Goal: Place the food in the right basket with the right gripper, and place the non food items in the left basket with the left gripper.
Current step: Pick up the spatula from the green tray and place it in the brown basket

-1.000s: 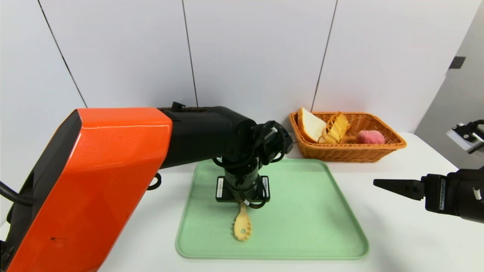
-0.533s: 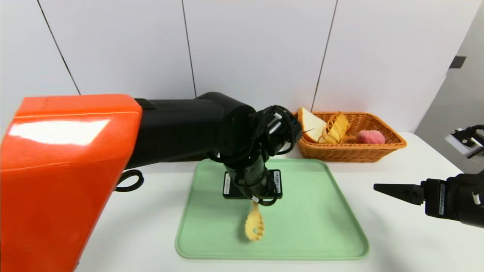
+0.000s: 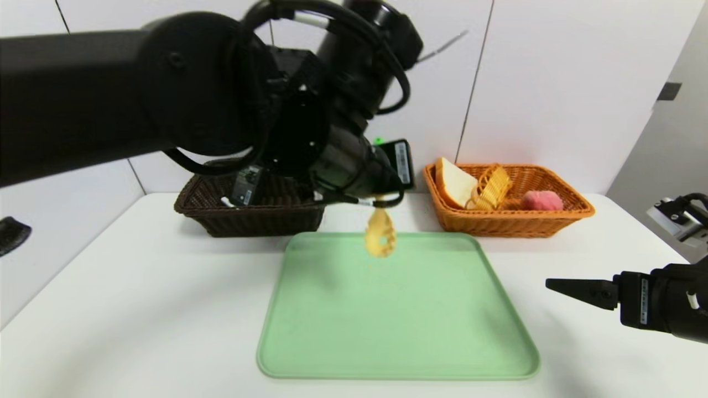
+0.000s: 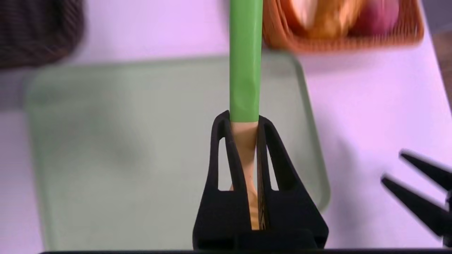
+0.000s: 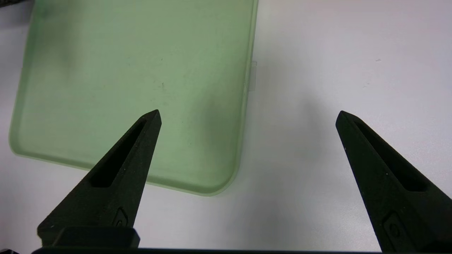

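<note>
The spoon (image 4: 244, 88) is up in the air above the far part of the green tray (image 3: 398, 309), clasped by the left gripper (image 4: 243, 118) where its green handle meets the yellow part; the toothed head hangs downward. No writing shows on the spoon. The left gripper's black housing carries a pale label whose print is too small to read. Beyond the tray, toward the left, sits the dark basket (image 3: 265, 221), with something white and a dark item bearing a small pale label, also illegible, inside. On the other side, the orange basket (image 3: 514, 224) holds a bread slice (image 3: 456, 185), a small yellow basket (image 3: 492, 190) and a pink thing (image 3: 542, 200). The right gripper (image 5: 249, 113) is parked over the table (image 5: 300, 211) beside the tray, spread wide and gripping nothing; its label is likewise unreadable.
</note>
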